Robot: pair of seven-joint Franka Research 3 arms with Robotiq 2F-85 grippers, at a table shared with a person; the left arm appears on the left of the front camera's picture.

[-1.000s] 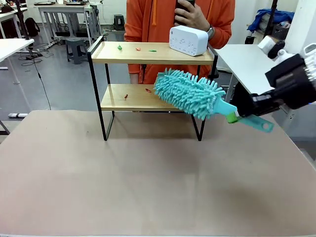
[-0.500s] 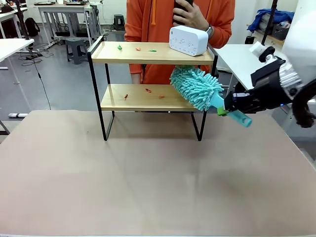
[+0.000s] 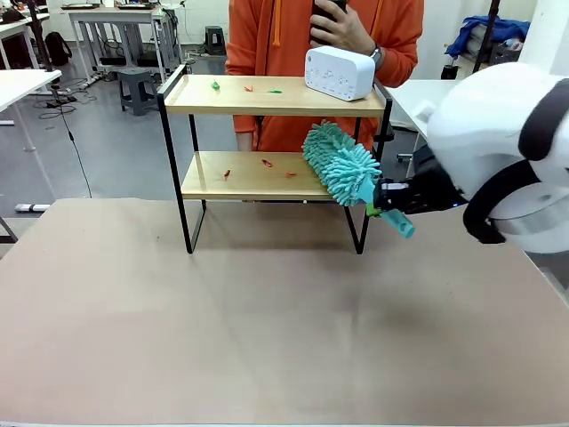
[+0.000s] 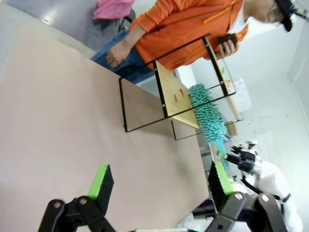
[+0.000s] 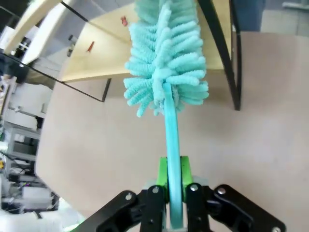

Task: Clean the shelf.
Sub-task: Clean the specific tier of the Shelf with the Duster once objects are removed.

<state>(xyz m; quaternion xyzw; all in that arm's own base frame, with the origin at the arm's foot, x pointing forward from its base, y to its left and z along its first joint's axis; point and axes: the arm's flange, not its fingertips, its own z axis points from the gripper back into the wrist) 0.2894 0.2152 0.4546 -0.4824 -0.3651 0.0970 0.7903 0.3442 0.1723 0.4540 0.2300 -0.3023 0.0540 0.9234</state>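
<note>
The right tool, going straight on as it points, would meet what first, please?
Probably the shelf's lower board, near its right end, the right tool's teal duster head leading; depth is unclear.

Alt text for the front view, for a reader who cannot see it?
The right end effector grips a teal duster by its handle, fluffy head over the right end of the lower board of the shelf. Small coloured scraps dot both boards; a white box sits on top, a person in orange behind.
</note>
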